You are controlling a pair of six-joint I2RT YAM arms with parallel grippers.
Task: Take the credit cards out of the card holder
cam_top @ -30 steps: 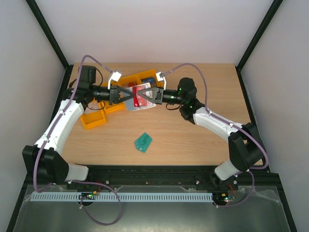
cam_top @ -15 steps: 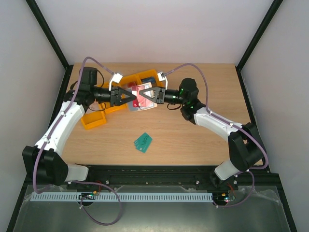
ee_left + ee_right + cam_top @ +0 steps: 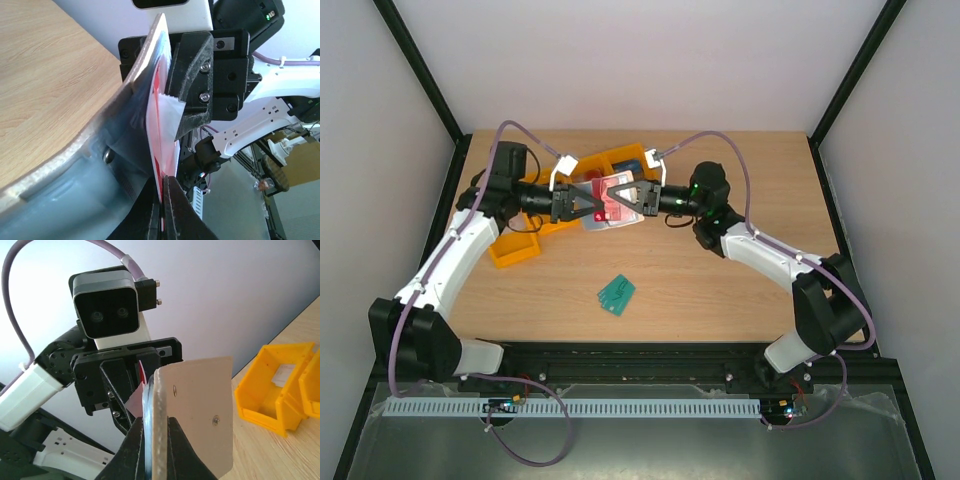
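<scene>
Green cards (image 3: 616,293) lie nearest me, at 6 o'clock of the raised card holder (image 3: 618,220), which has barely moved since a second ago. Left gripper (image 3: 591,203) is pinched tight on the red credit card (image 3: 161,145), and right gripper (image 3: 613,200) is clamped on the holder's flap. Further out, a yellow bin (image 3: 277,385) holds something pale.

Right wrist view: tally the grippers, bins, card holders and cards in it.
grippers: 2, left gripper and right gripper
yellow bins: 2, the second cut by the frame edge
card holder: 1
credit card: 1, a red sliver
total: 6
</scene>
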